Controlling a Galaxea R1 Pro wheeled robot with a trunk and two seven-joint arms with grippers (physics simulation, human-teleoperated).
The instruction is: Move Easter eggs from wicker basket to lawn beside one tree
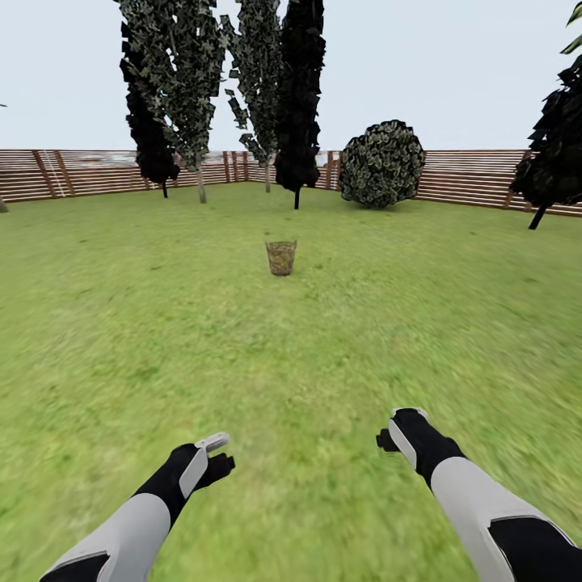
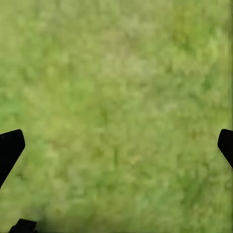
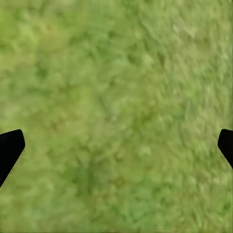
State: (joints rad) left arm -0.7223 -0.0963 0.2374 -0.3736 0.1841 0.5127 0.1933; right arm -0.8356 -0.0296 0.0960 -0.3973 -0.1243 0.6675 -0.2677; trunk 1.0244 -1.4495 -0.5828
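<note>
The wicker basket (image 1: pixel 280 257) stands upright on the lawn (image 1: pixel 323 364), its long axis vertical and its open mouth facing up — the eggs inside are too small to make out from here. It sits well ahead of both arms, roughly on the midline between them and well short of the fence (image 1: pixel 485 178) and the dark trees (image 1: pixel 299 97) behind it. The left claw (image 1: pixel 217 454) and the right claw (image 1: pixel 398 432) hang low over bare grass, both spread open and holding nothing; the wrist views show fingertips wide apart over turf. Neither arm looks clearly nearer — the basket lies straight ahead, so the base must likely close in first.
</note>
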